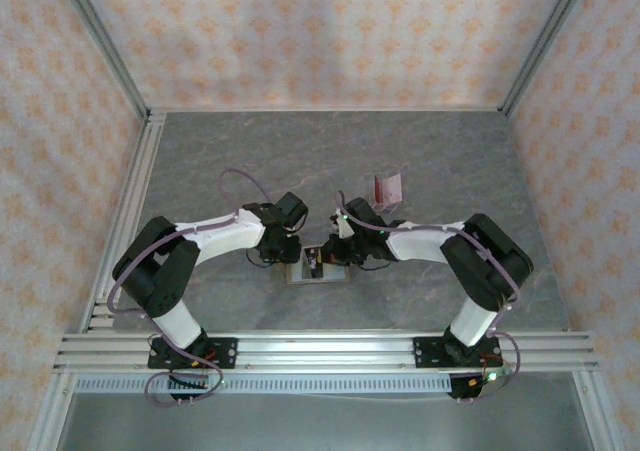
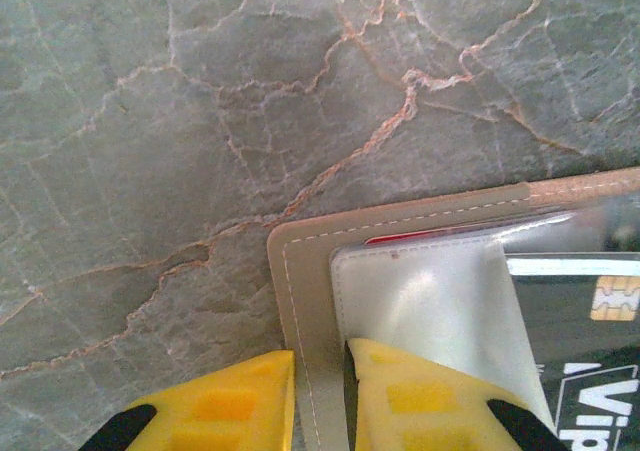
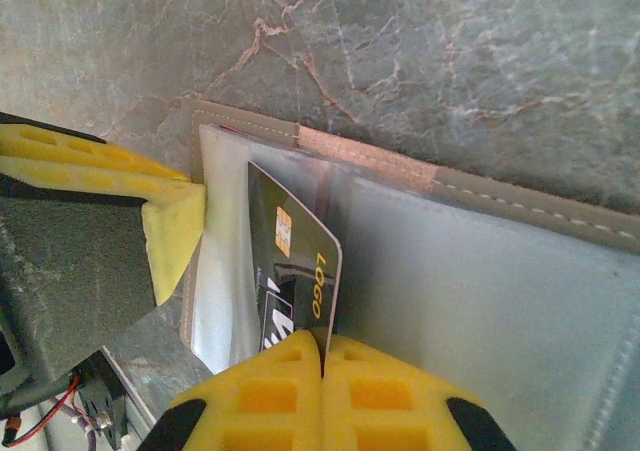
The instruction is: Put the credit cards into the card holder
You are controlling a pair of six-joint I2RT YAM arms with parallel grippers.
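Observation:
The card holder (image 1: 318, 273) lies open on the table between both arms, tan cover (image 2: 310, 271) down and clear grey sleeves (image 3: 500, 301) up. My left gripper (image 2: 320, 356) is part open over its tan side edge, one yellow finger on each side. My right gripper (image 3: 322, 343) is shut on a dark credit card (image 3: 295, 261) with a gold chip, held on edge with its far end between the sleeves near the fold. That card (image 2: 590, 321) also appears at the right of the left wrist view. More dark red credit cards (image 1: 387, 188) stand in a clear stand behind the right arm.
A red sliver (image 2: 400, 237) peeks out under the sleeve near the left gripper. The left gripper's finger (image 3: 170, 221) sits close to the held card. Aluminium rails run along the table's left side (image 1: 130, 211) and near edge (image 1: 330, 351).

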